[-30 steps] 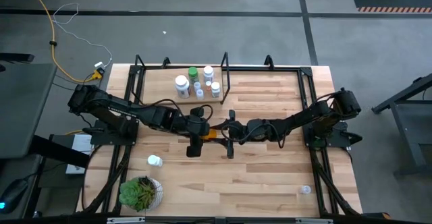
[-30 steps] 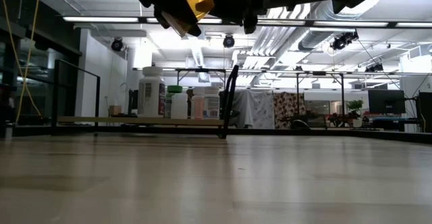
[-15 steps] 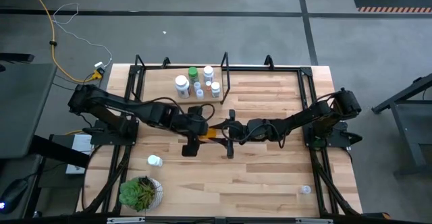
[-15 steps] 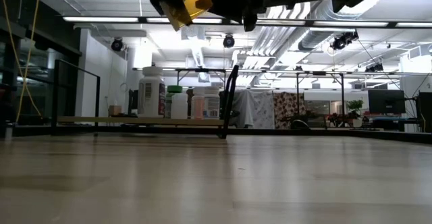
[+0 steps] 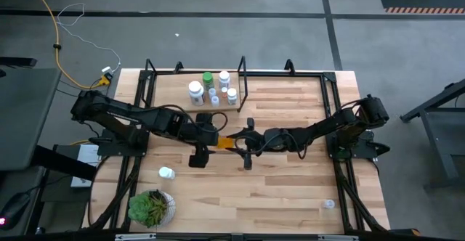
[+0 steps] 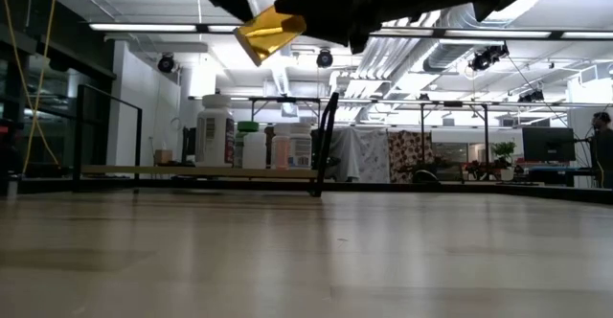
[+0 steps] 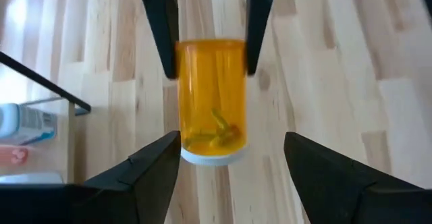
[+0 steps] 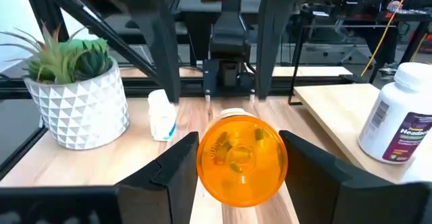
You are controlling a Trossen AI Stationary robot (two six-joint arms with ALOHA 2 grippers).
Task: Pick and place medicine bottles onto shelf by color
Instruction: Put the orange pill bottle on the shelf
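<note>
You had both arms meeting mid-desk point(image 5: 290, 190), just in front of the shelf point(image 5: 174, 99). Right hand point(image 5: 242, 141) pinched the orange bottle point(image 7: 210, 96), held off the surface; left hand point(image 7: 229, 158) was spread, clear of its cap. Handover looked done; next, carry it to the shelf beside the like-colored bottles point(image 5: 212, 86).

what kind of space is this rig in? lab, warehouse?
Probably a lab or workshop in an open industrial hall. The low view shows exposed ceiling ducts and strip lights; draped tables stand behind the wooden table. The high view shows a bare concrete floor.
</note>
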